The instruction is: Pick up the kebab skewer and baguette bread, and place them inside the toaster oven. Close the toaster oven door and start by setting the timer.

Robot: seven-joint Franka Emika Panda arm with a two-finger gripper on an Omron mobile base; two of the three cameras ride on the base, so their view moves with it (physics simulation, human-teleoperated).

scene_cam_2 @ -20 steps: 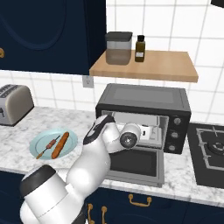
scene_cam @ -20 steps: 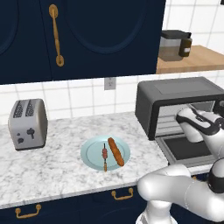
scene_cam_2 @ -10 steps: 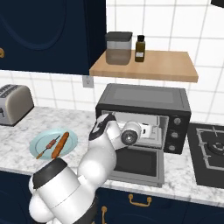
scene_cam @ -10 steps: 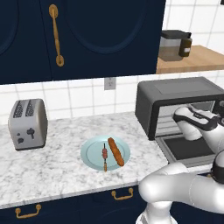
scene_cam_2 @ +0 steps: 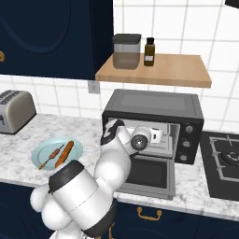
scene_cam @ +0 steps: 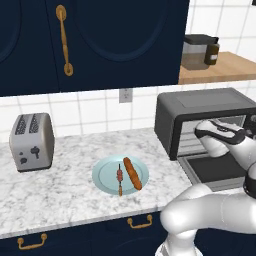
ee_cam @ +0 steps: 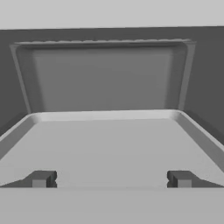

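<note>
The kebab skewer (scene_cam: pixel 120 176) (scene_cam_2: pixel 51 156) and the baguette bread (scene_cam: pixel 132 173) (scene_cam_2: pixel 64 154) lie side by side on a pale blue plate (scene_cam: pixel 102 175) (scene_cam_2: pixel 44 148) on the counter. To the right stands the toaster oven (scene_cam: pixel 200 107) (scene_cam_2: pixel 154 102), its door (scene_cam: pixel 215 167) (scene_cam_2: pixel 149 175) dropped flat. My gripper (ee_cam: pixel 111 179) (scene_cam_2: pixel 162 136) hovers at the oven's mouth above the door, open and empty, pointing into the bare grey cavity (ee_cam: pixel 105 78). The fingertips (ee_cam: pixel 41 178) stand wide apart.
A silver two-slot toaster (scene_cam: pixel 32 141) (scene_cam_2: pixel 16 111) sits at the counter's left. Above the oven a wooden shelf (scene_cam_2: pixel 154 70) carries a jar and a bottle. Side knobs (scene_cam_2: pixel 188 144) line the oven's right face. A stove (scene_cam_2: pixel 224 161) is further right.
The hand has risen slightly at the oven opening while the elbow swung higher and to the right. The jaws stay open; skewer and baguette have not moved.
</note>
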